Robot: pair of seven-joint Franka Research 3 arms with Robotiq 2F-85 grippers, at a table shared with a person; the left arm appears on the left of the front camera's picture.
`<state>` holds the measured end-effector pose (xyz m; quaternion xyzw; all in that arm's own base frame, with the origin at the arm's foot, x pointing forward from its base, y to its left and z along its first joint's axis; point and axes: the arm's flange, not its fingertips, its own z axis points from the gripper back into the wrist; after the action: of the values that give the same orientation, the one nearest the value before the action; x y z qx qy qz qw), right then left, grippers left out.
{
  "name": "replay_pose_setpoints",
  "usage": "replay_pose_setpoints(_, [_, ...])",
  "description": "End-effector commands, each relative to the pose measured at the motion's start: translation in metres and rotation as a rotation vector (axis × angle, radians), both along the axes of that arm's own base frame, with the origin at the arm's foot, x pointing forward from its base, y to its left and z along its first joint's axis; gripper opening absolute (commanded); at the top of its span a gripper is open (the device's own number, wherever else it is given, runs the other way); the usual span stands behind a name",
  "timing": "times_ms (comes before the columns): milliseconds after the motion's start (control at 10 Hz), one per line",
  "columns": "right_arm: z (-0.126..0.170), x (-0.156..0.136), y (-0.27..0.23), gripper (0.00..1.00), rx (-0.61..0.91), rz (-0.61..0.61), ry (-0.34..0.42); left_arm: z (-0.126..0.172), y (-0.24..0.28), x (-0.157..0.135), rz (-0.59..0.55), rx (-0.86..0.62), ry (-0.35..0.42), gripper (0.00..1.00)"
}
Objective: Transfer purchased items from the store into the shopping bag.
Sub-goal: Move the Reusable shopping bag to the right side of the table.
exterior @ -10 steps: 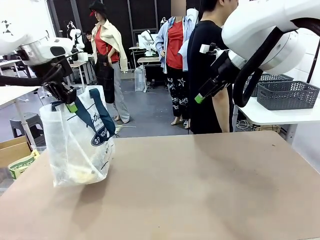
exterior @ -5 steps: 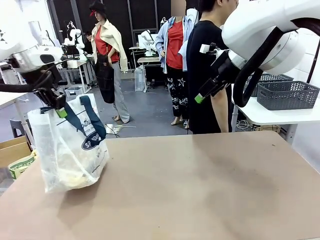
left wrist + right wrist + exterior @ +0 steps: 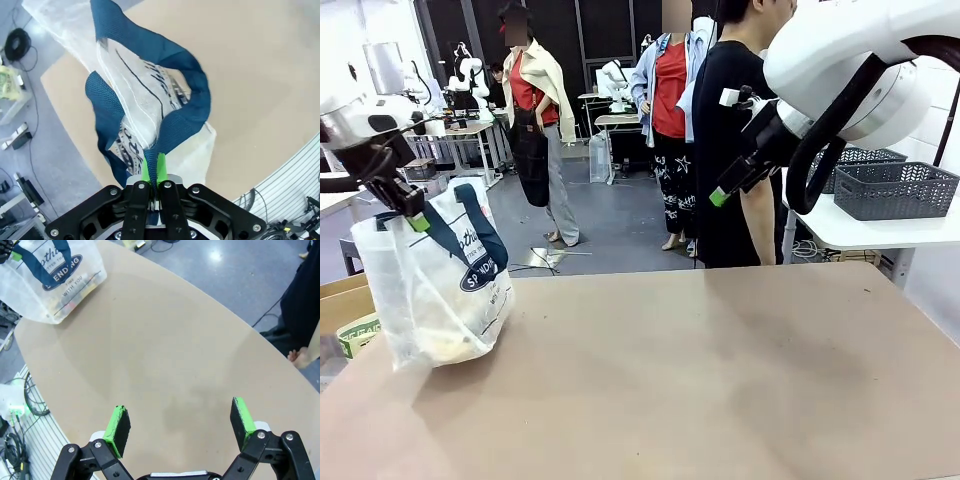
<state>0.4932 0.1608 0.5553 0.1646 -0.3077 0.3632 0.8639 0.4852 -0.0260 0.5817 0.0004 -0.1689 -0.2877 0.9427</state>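
Table (image 3: 720,380): brown top, 1 bag at its left edge.
Person (image 3: 735,150): black top, standing at far side.
Shopping bag (image 3: 430,290): translucent, navy logo, pale and yellowish items inside; base on the table's left corner.
Strap handles (image 3: 185,115): 2, navy.
Right gripper (image 3: 180,427): raised above table, jaws spread wide, holding nothing.
Left gripper (image 3: 152,172): jaws pinched tight on 1 strap.

Most of the table (image 3: 720,370) is left bare, so passage is allowed across its middle and right. The far-left corner is blocked by the shopping bag (image 3: 430,290). The far edge is occupied by a person (image 3: 735,150).
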Motion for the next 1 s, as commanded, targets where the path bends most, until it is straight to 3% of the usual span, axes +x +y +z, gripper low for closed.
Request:
replay_pose_setpoints(0, [0.001,0.0,0.001,1.0,-0.009,-0.008,0.008,-0.007,0.024,0.002,-0.033,0.034,-0.044,0.0])
replay_pose_setpoints(300, [0.001,0.0,0.001,1.0,-0.009,-0.008,0.008,-0.012,0.038,0.002,-0.053,0.072,-0.034,0.0])
replay_pose_setpoints(500, [0.001,0.0,0.001,1.0,-0.009,-0.008,0.008,-0.014,0.034,-0.007,-0.062,0.055,0.012,0.0])
replay_pose_setpoints(900, [0.001,0.0,0.001,1.0,-0.009,-0.008,0.008,-0.02,0.036,0.004,-0.042,0.048,0.003,0.0])
